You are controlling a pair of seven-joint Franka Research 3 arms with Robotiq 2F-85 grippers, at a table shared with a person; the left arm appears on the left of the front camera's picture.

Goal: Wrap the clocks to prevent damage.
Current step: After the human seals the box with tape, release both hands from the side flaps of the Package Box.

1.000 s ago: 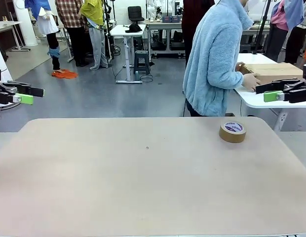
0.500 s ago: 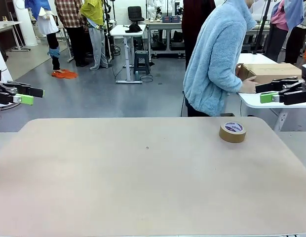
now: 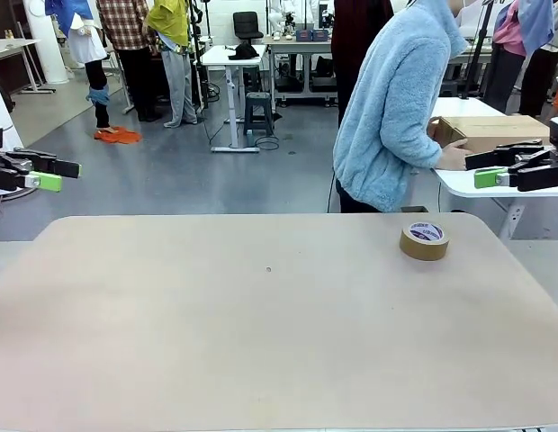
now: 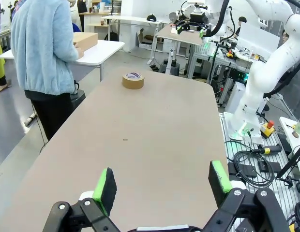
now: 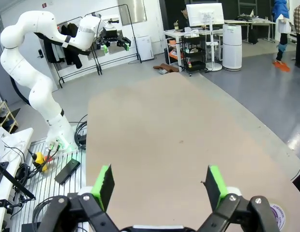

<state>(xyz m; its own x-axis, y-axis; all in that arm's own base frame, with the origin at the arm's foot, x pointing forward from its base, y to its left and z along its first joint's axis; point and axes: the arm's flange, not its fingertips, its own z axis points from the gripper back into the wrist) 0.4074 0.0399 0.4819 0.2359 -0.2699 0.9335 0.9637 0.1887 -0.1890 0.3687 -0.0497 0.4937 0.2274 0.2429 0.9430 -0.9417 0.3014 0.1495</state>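
The clocks are out of view. My left gripper [image 3: 47,173] hangs open off the table's left edge, with nothing between its green pads [image 4: 105,183]. My right gripper [image 3: 497,167] hangs open past the table's far right corner, also holding nothing [image 5: 158,186]. A person in a light blue fleece [image 3: 394,108] stands at the far side, turned away, with both hands on a cardboard box [image 3: 490,130] on a white side table [image 3: 468,184].
A roll of brown tape [image 3: 424,240] lies flat near the tan table's [image 3: 261,333] far right corner, also seen from the left wrist as the tape roll [image 4: 133,80]. Other people and desks stand farther back.
The person has leaned a little closer over the cardboard box. Both arms have stayed almost still, with jaws wide.
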